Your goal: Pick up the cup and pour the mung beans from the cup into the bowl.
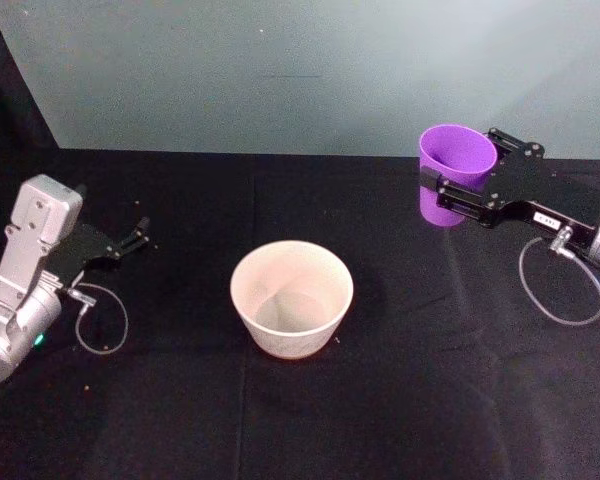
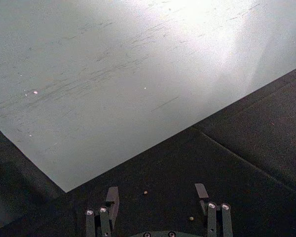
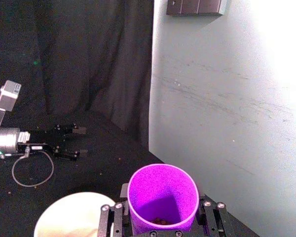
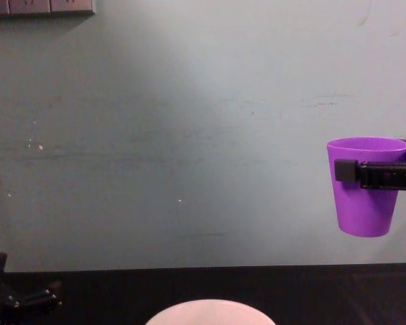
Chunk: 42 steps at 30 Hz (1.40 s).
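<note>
Two fingers of the right gripper (image 1: 468,168) clamp the purple cup (image 1: 438,208) near its rim, at the upper right of the head view. In the chest view the cup hangs upright at the right edge, clear of the black table (image 1: 430,400). A few mung beans (image 3: 160,220) lie at its bottom. The bowl (image 1: 290,335) stands at the frame's centre, well apart from the cup. At the left edge the left gripper (image 1: 137,234) sits low over the table, fingers spread, holding nothing.
</note>
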Tool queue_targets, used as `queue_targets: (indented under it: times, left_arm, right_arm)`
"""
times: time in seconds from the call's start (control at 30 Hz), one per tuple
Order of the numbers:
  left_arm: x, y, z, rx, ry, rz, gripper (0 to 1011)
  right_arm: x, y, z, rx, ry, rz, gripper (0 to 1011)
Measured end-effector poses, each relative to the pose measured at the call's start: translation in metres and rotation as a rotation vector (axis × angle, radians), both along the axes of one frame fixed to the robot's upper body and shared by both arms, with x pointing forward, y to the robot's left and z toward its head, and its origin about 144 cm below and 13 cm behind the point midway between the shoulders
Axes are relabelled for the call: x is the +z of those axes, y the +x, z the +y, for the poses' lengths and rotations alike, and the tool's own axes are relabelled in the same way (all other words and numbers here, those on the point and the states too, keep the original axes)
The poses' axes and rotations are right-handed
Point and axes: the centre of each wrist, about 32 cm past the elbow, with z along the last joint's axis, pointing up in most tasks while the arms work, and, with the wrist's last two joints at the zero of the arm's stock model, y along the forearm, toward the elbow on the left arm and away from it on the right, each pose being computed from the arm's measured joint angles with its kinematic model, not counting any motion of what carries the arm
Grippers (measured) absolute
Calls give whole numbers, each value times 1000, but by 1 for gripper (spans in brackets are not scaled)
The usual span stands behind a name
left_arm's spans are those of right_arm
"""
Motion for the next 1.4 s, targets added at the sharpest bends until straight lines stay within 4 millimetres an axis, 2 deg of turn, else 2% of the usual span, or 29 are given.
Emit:
queue_targets:
  times: [1.4]
  left_arm:
    - [0,0,0,0,0,0,1000]
  right_arm:
    - [0,0,0,0,0,0,736]
